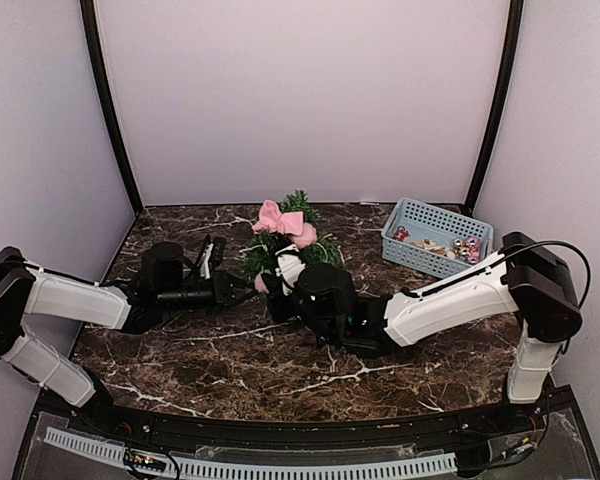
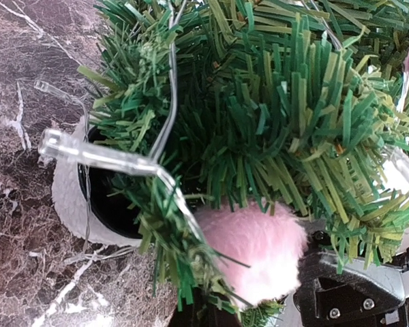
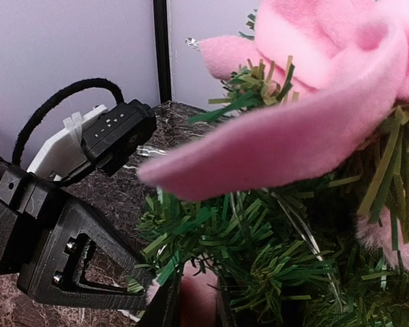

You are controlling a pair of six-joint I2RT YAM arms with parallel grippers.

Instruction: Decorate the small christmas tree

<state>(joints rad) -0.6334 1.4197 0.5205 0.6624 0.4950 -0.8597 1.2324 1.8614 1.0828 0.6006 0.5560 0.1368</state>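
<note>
**While both arms crowd the tree, a pom-pom sits low in its branches**

As far as I can read it from here, my left end effector [image 1: 246, 290] is closed tight, its tips buried in the lower boughs. Whether it pinches a twig I cannot tell (foliage hides the tips). Next over, the small christmas tree [image 2: 293, 116] sits in its white pot [image 2: 65, 197] toward the far middle of the desk [image 1: 180, 350]. It has a pink bow [image 1: 283, 220] on top and a clear light string [image 2: 116, 160] threaded through the needles. Right beside it, the right end effector [image 1: 272, 282] looks narrowed onto a pink pom-pom [image 2: 255, 248] pressed against the bottom branches. Farthest right, the blue basket [image 1: 420, 215] holds more trimmings.

My judgement is that the pom-pom is being seated. The next move calls for a gentle release and a straight retreat that snags neither needles nor wire, then a trip to the basket.
</note>
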